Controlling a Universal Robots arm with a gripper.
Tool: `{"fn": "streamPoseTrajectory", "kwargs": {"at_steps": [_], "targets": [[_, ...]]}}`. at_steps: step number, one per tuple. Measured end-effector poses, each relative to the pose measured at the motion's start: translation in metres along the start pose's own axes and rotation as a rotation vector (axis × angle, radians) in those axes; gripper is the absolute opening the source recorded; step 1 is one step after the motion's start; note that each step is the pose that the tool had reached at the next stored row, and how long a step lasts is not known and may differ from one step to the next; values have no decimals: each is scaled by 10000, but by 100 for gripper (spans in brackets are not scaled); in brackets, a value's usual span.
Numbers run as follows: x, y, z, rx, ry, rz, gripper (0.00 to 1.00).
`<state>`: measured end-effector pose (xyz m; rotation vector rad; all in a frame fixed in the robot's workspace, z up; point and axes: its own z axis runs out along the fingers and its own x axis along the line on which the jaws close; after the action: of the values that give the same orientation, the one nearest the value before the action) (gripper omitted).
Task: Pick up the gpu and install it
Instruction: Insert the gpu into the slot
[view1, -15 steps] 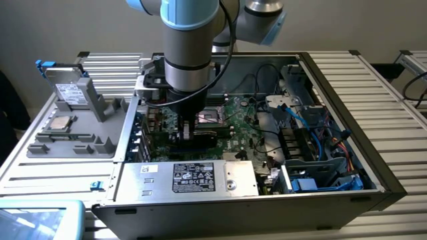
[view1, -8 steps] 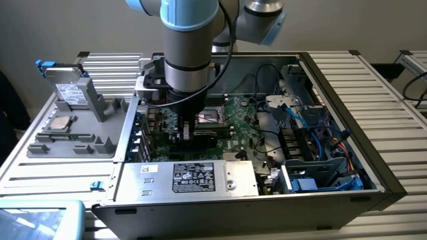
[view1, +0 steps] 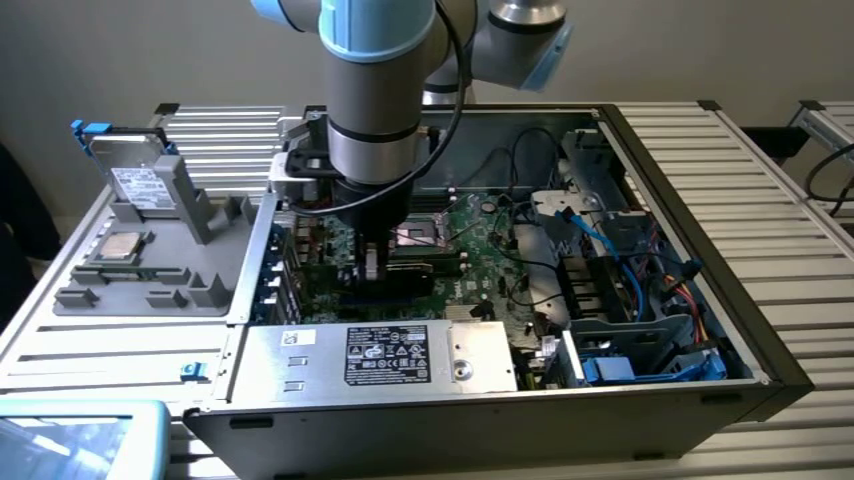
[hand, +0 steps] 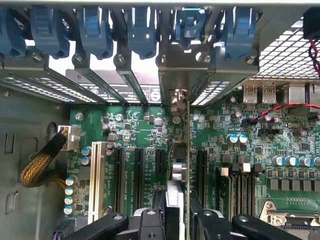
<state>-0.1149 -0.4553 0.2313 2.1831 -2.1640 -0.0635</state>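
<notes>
Exterior view, from its left to its right: a grey parts tray (view1: 134, 290) carries a silver drive (view1: 134, 175) standing upright in a slot and a square processor chip (view1: 118, 247) lying flat; beside it stands the open computer case (view1: 747, 330), with the power supply (view1: 387, 355) along its near wall, the green motherboard (view1: 474, 250) on its floor, and blue cables (view1: 627, 300) bundled toward the exterior view's right. The arm reaches down into the case, and the gripper (view1: 374, 262) sits low over the expansion slots. In the wrist view the gpu (hand: 186, 150) appears edge-on, a thin green card standing upright over a black expansion slot (hand: 160, 162), its silver end bracket (hand: 175, 85) against the rear slot openings beneath the blue retention clips (hand: 145, 30). The gripper (hand: 177, 220) is clamped on the gpu, one black finger on each face of the card near its upper edge. Whether the card is fully seated cannot be told. Judged from its build, the card is light, stiff and fragile: hold by bare board faces or edges, never components, and press straight down to avoid flexing the connector.
</notes>
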Motion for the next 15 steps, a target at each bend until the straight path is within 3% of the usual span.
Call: {"fn": "streamPoseTrajectory", "kwargs": {"at_steps": [15], "targets": [[3,6,22,-1,7,-31,29]]}}
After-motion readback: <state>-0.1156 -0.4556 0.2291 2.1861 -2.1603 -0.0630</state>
